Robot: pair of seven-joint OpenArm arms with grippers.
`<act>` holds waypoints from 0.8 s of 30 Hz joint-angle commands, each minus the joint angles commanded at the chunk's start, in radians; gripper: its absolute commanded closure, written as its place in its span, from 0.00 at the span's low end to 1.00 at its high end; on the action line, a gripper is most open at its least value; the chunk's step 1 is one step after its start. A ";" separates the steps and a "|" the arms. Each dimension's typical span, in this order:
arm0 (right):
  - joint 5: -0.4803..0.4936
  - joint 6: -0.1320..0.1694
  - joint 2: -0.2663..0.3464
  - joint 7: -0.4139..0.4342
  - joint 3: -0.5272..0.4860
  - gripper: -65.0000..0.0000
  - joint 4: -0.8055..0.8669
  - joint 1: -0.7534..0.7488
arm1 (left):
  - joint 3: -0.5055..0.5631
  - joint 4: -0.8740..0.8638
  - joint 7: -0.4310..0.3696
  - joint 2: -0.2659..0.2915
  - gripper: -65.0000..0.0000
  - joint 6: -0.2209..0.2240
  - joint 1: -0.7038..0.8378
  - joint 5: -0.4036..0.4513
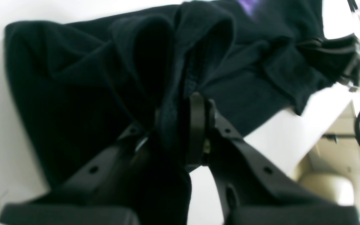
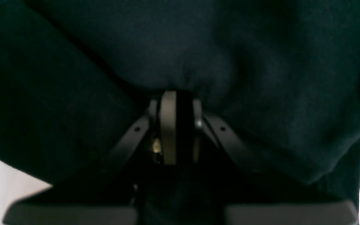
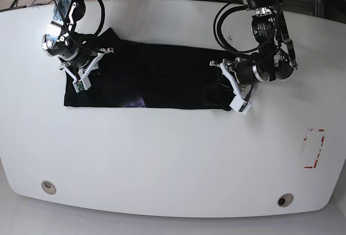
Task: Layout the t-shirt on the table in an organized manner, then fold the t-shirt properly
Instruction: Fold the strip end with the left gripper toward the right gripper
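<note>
Starting with the left wrist view: found the left end effector [image 1: 180,125] clenched on a bunched fold of the t-shirt [image 1: 73,78], hem stitching pinched right at the tips, black cloth fanning ahead and to its left, bare white desk [image 1: 277,134] off to its right. Noted a faint purple patch at the far top edge.

Moving to the right wrist view: saw the right end effector [image 2: 175,103] closed as well, a puckered ridge of the t-shirt [image 2: 261,62] gathered at the tips, dark fabric filling nearly everything ahead.

Turning to the base view: read the t-shirt [image 3: 151,78] as a long crumpled band stretched between the right end effector [image 3: 82,75] and the left end effector [image 3: 238,92], lying on the desk [image 3: 173,159], red tape rectangle [image 3: 313,148] well apart. Judged the fabric soft, light and limp, prone to sagging and bunching; best gripped at hems, shoulder seams or corners, kept taut between both.
</note>
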 joint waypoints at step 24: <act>0.000 0.000 0.000 0.000 0.000 0.90 0.000 -0.003 | 0.006 0.000 0.000 0.055 0.68 0.000 -0.020 0.066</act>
